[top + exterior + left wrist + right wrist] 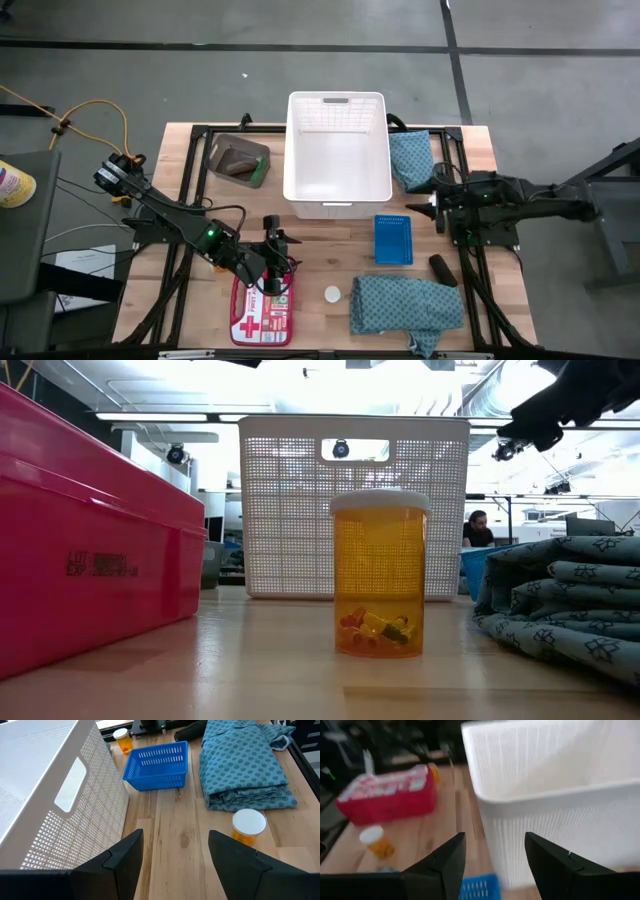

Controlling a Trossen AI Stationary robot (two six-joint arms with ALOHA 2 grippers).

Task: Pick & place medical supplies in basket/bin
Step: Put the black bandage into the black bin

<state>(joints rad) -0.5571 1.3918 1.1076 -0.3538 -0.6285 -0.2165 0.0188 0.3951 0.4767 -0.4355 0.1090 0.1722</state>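
The white basket (337, 155) is taken as the landmark; it stands at the far middle of the wooden table (200, 160), and nothing is seen inside it from above. Just to its left the small dark grey bin (238, 160) is placed, with a brown roll (240, 164) and a green piece (259, 172) lying in it. Against the basket's right wall one teal folded cloth (409, 158) is laid. Nearer than the basket, slightly right of it, a blue tray (393, 239) is set, and beyond that, at the near edge, the second teal cloth (405, 305) is spread (a black roll (443, 270) rests just beside its right end). An orange bottle with a white cap (331, 295) stands upright just left of that cloth; small coloured pieces are seen inside it in the low view (380, 574). A red first-aid box (262, 310) lies near and left of the basket.

The left gripper (275, 262) is held above the box's far end, its fingers (125, 860) spread wide with nothing between them. The right gripper (428, 204) is held close to the basket's near right corner, fingers (442, 862) likewise parted wide and empty.
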